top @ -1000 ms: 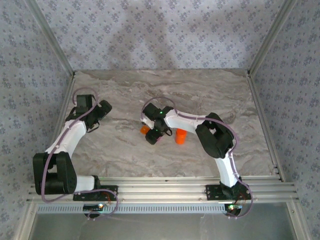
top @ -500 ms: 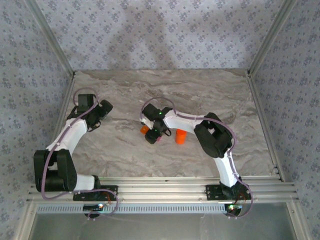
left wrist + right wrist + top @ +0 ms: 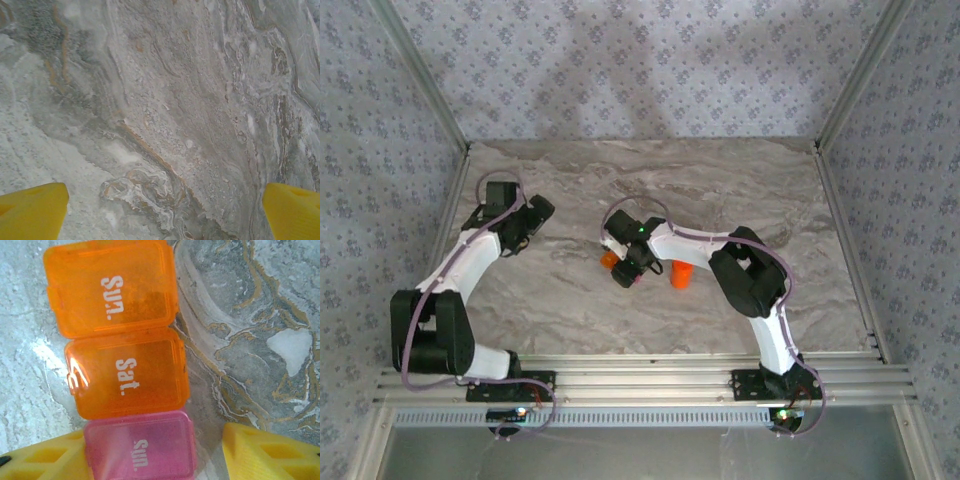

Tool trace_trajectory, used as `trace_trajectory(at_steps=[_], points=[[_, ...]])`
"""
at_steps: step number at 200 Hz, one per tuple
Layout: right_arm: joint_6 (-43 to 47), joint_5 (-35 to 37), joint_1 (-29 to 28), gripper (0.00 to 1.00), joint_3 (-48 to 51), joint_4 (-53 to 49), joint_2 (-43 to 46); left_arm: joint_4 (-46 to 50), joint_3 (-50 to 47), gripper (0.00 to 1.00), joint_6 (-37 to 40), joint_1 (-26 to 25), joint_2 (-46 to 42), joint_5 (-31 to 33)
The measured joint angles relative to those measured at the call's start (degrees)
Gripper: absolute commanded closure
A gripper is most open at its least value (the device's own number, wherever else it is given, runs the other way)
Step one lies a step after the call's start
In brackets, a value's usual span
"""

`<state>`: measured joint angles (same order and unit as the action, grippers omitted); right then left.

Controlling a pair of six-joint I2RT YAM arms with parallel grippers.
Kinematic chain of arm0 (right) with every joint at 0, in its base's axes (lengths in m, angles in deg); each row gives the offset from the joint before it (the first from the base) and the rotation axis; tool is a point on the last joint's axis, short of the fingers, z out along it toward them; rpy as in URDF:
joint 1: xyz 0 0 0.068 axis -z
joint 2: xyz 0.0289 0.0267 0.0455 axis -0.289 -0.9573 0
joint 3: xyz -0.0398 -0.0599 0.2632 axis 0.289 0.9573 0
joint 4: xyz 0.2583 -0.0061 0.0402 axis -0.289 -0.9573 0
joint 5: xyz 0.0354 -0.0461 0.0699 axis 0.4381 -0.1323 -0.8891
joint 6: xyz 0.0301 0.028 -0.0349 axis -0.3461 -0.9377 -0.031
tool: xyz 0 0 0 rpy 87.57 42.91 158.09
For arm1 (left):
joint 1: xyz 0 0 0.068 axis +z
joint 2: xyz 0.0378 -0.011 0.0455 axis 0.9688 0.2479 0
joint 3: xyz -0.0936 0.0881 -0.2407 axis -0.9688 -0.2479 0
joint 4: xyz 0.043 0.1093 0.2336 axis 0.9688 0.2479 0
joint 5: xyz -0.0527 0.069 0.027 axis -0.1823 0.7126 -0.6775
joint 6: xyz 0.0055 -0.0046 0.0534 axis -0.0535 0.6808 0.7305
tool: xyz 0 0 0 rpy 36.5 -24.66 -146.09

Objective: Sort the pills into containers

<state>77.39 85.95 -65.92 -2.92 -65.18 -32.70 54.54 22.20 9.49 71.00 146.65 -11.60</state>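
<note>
Beneath my right hand (image 3: 157,452), near the middle of the desk (image 3: 720,190), lie the containers (image 3: 125,375): a row of small translucent boxes, two orange lids marked Sun. and Sat., then a pink compartment (image 3: 140,447) marked Sun. I judge them light, hard and smooth, likely to skid on the stone or tip if I press one side first. The flat side walls of the pink compartment look like the best hold, clear of the lid tabs. My fingers (image 3: 45,455) stand apart astride that pink box, one touching it, the other with a gap, so nothing is clamped. My right forearm runs leftward from a bent elbow, wrist turned down. My left hand (image 3: 160,210) hangs wide apart over bare desk, well apart from the boxes.
</note>
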Motion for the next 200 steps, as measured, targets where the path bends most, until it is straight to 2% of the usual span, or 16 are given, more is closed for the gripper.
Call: trace_trajectory(at_steps=[45,87,131,200], points=[[0.6,0.9,-0.2,0.55,0.3,0.3,0.2,0.0,0.5,0.01,1.5,-1.9,2.3,-2.1],[-0.4,-0.5,0.1,0.75,0.3,-0.1,0.4,-2.6,0.5,0.01,3.5,-3.0,4.0,-5.3],[-3.3,-7.1,4.3,0.77,0.3,-1.6,1.7,-6.9,0.5,0.01,4.5,-4.2,4.7,-10.4],[-8.5,-18.4,12.9,0.77,-3.3,-1.1,9.1,-14.2,1.1,0.01,3.5,-7.2,4.7,-18.6]])
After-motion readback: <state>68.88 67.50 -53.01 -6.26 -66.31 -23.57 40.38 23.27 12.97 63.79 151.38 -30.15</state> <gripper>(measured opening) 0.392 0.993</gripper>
